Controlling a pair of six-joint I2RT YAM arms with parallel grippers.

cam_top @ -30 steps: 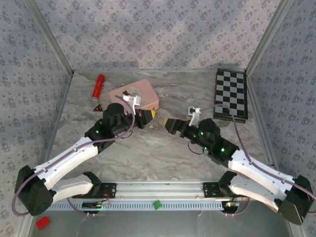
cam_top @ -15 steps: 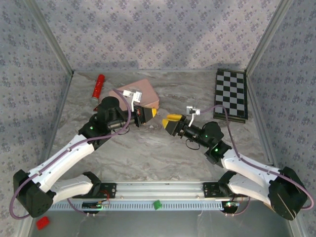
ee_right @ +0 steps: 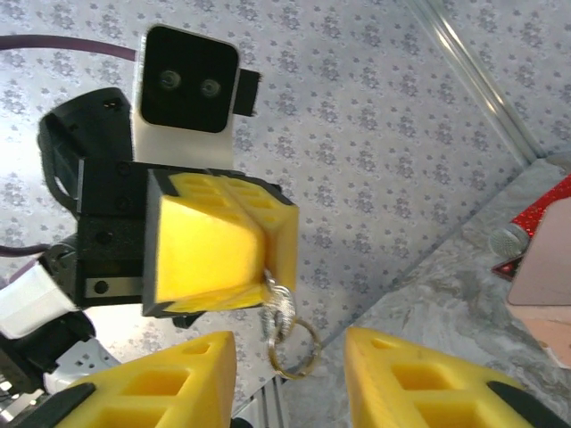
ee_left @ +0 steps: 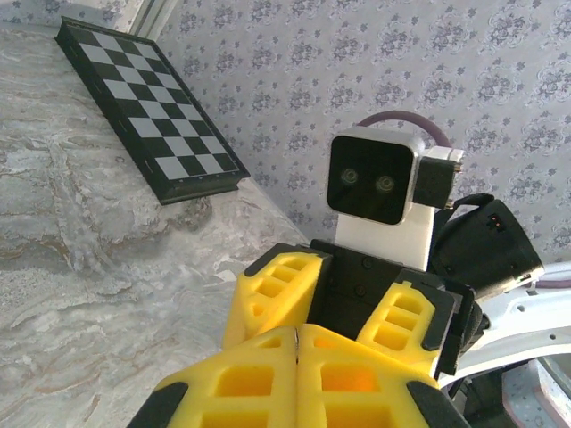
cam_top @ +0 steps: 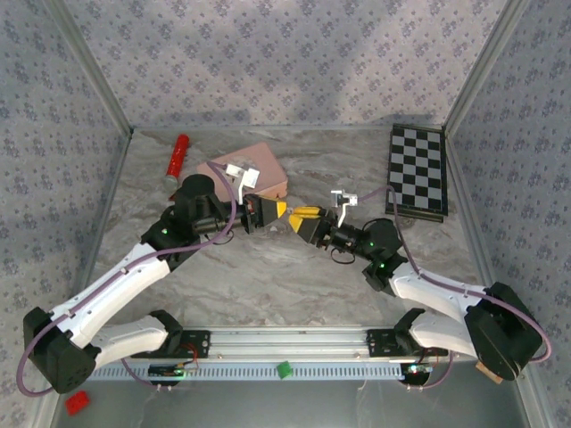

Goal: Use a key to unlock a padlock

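Observation:
My left gripper (cam_top: 278, 208) is shut on a small silvery key (ee_right: 280, 305), held above the table's middle. The key sticks out of the gripper's yellow pads (ee_right: 205, 241), and a thin key ring (ee_right: 295, 353) hangs from it. A sliver of the key's metal (ee_left: 295, 344) shows in the seam of the left gripper (ee_left: 295, 357). My right gripper (cam_top: 301, 214) faces it tip to tip and is open. Its two fingers (ee_right: 169, 379) stand either side of the key ring without touching it. The padlock is out of view.
A pink tin (cam_top: 260, 168) lies behind the left gripper, with a red tube (cam_top: 178, 155) to its left. A folded chessboard (cam_top: 417, 169) lies at the back right by the wall. Patterned walls close in the table on three sides.
The two grippers have come together at the table's middle. The right gripper's jaws have narrowed around the hanging key ring. The left gripper has stayed shut on the key.

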